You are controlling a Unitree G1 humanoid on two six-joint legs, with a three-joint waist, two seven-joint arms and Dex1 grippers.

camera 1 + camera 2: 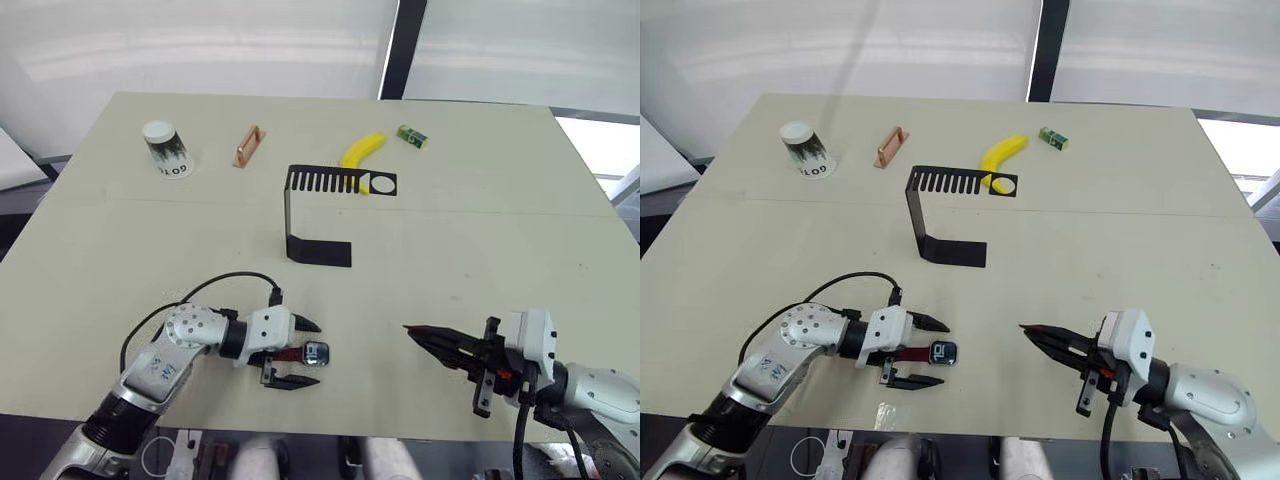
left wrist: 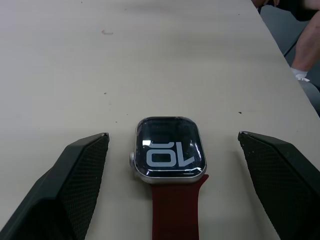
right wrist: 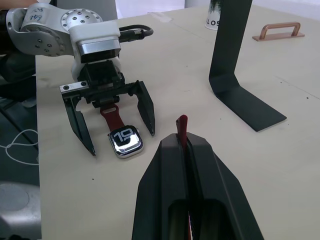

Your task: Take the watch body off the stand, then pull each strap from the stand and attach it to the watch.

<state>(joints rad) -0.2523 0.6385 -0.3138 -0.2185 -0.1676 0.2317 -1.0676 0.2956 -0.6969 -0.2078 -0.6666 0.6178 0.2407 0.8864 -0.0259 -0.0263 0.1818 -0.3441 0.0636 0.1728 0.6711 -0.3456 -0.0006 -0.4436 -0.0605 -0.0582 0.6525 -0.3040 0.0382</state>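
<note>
A: Where is the watch [image 2: 169, 148] now?

B: Off the stand [image 1: 318, 215], flat on the table [image 1: 480, 230] near the front edge, screen up. One red strap [image 2: 175, 210] is already joined to it and runs back under the left gripper [image 1: 300, 352]. That gripper's fingers are spread wide, one to each side of the watch, touching neither.

A: And the second strap?

B: Pinched in the right gripper [image 3: 182, 142]. The fingers are pressed together on it, with only a red tip [image 3: 182, 125] poking out ahead of them. It sits off to the right of the watch, apart from it, pointing its way.

A: So which step?

B: My reading: the last one, fitting the second strap. The stand's slots look empty.

A: What does the next move need?

B: Probably the left gripper closing on the watch to steady it, since it lies loose. Then the strap tip lined up square with the free end of the watch, the end facing away from the left gripper, and slid in. Alignment looks like the fussy part.
</note>
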